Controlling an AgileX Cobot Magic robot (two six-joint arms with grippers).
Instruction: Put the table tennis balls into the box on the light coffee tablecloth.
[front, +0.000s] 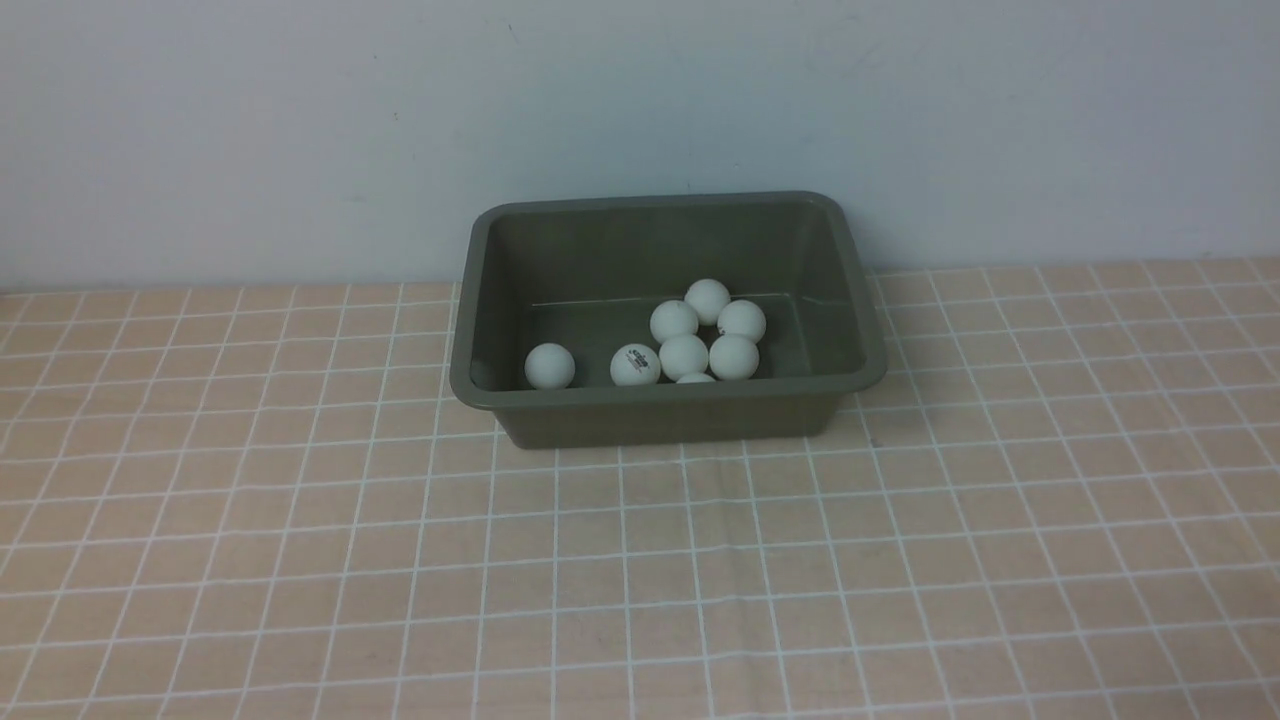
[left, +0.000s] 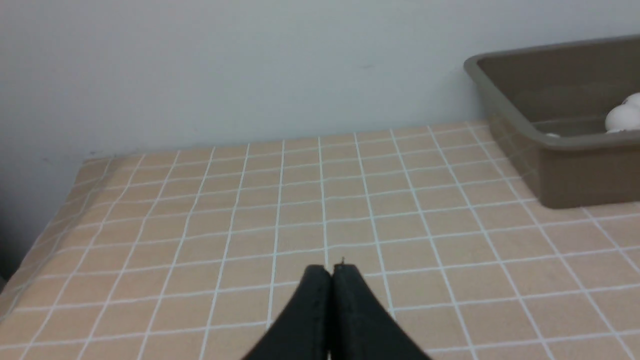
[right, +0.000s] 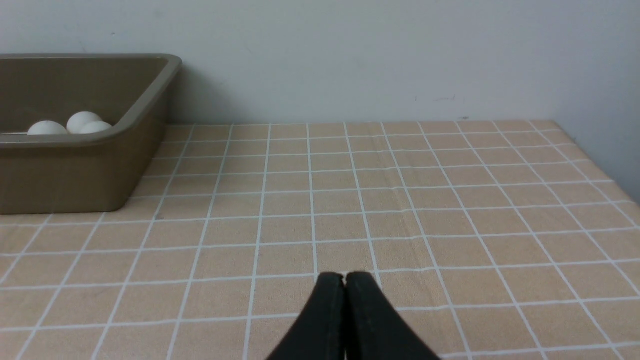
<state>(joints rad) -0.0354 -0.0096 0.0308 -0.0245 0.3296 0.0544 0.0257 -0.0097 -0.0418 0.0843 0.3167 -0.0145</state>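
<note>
- Front view: the box (front: 668, 412), a dark olive-green tub with rounded corners and a flared rim, stands on the light coffee tablecloth (front: 300, 560) toward the far side of the table, close to the pale wall (front: 250, 130).
- Contents: the table tennis balls (front: 684, 357) lie on the floor of the box — eight can be counted, the nearest one mostly hidden by the front rim.
- Arrangement: six balls cluster right of the box's centre, touching one another; one ball with a dark printed logo (front: 635, 365) sits just beside the cluster on its left; a single ball (front: 550, 366) rests apart, nearer the left wall.
- Tablecloth: a peach-beige cloth with a grid of thin white lines; no ball shows on it in any view.
- Left wrist view: the left tool (left: 332, 270) is black, its two fingers pressed together with nothing between them, over the cloth well apart from the box (left: 575, 170); white balls (left: 622, 118) show over the rim.
- Right wrist view: the right tool (right: 344, 277) is likewise pressed together and empty, over the cloth well apart from the box (right: 75, 175); three balls (right: 82, 121) peek above the rim.
- Neither arm appears in the front view.
</note>
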